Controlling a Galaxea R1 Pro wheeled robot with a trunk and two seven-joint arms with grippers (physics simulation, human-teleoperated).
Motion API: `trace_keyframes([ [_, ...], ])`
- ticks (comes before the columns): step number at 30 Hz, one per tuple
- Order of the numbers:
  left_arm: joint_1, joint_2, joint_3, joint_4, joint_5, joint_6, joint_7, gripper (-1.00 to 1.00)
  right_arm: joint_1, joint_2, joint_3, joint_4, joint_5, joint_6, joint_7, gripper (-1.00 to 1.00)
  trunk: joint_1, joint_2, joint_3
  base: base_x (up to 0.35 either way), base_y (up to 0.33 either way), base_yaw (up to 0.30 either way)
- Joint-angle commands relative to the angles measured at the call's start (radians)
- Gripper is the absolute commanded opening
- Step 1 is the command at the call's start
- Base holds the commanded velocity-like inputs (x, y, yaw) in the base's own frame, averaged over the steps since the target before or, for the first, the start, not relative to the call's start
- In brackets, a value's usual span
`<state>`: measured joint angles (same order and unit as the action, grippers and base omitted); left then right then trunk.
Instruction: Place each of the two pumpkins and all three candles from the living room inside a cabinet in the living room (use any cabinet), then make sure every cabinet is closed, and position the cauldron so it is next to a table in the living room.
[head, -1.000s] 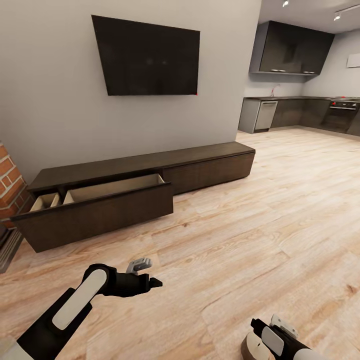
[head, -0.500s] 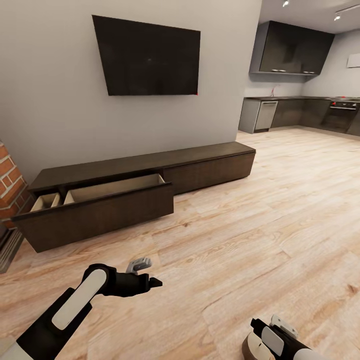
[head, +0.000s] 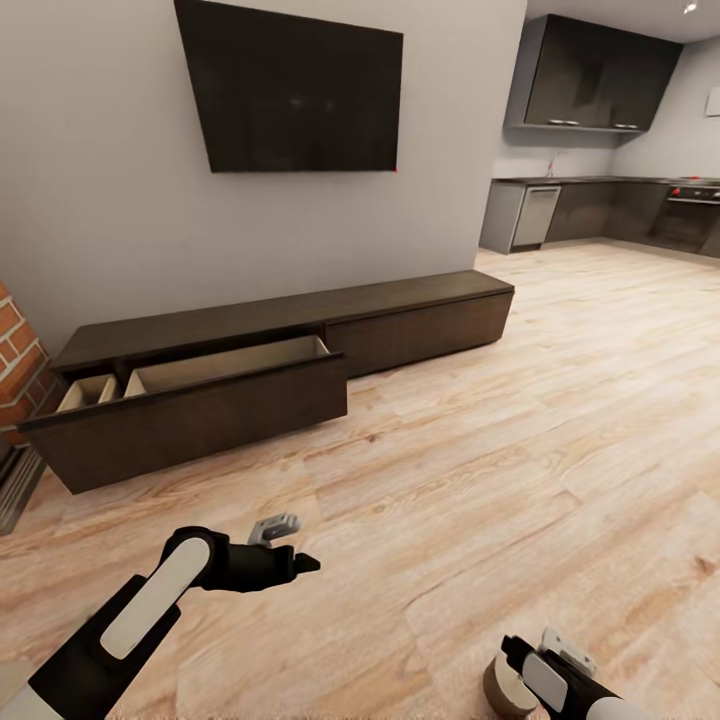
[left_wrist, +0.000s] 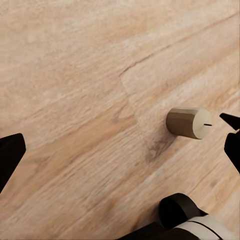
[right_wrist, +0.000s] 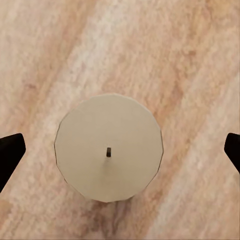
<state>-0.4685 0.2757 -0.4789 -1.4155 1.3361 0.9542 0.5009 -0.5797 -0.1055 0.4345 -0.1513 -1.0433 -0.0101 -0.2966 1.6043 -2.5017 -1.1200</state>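
Both grippers hang over the light plank floor (head: 520, 430) low in the head view. At lower left the left gripper (head: 290, 550) stands with its fingers spread wide and empty. At the bottom edge, right of centre, the right gripper (right_wrist: 120, 150) sits directly above an upright cream candle (right_wrist: 108, 147), fingertips wide to either side and clear of it; the head view shows this candle (head: 505, 690) just under the wrist. Along the grey wall in the upper left, beneath a black TV (head: 290, 100), the long dark cabinet (head: 400, 320) has its left drawer (head: 190, 415) pulled out, pale inside. Brick (head: 15, 365) shows at the left edge, a dark kitchen (head: 620, 150) at the upper right.
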Motion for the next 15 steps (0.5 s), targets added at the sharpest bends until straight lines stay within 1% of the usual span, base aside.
trace_keyframes([
  [1, -0.001, 0.002, 0.000, -0.001, 0.010, -0.001, 0.012, 1.00, 0.000, 0.000, 0.009, -0.002, -0.010, -0.007, -0.005, 1.00, 0.000, -0.001, -0.005, 0.000, 0.000, 0.000],
  [12, -0.001, 0.001, 0.000, -0.002, 0.009, -0.003, 0.014, 1.00, 0.000, 0.003, 0.011, -0.002, -0.008, -0.020, -0.004, 1.00, 0.005, -0.003, -0.047, 0.000, 0.000, 0.000],
  [14, -0.001, 0.001, 0.000, -0.002, 0.009, -0.003, 0.014, 1.00, 0.000, 0.006, 0.013, -0.002, 0.000, -0.021, -0.004, 1.00, 0.006, -0.004, -0.055, 0.000, 0.000, 0.000],
  [15, -0.001, 0.001, 0.000, -0.002, 0.009, -0.003, 0.014, 1.00, 0.000, 0.011, 0.018, -0.002, 0.026, -0.022, -0.004, 1.00, 0.006, -0.004, -0.059, 0.000, 0.000, 0.000],
])
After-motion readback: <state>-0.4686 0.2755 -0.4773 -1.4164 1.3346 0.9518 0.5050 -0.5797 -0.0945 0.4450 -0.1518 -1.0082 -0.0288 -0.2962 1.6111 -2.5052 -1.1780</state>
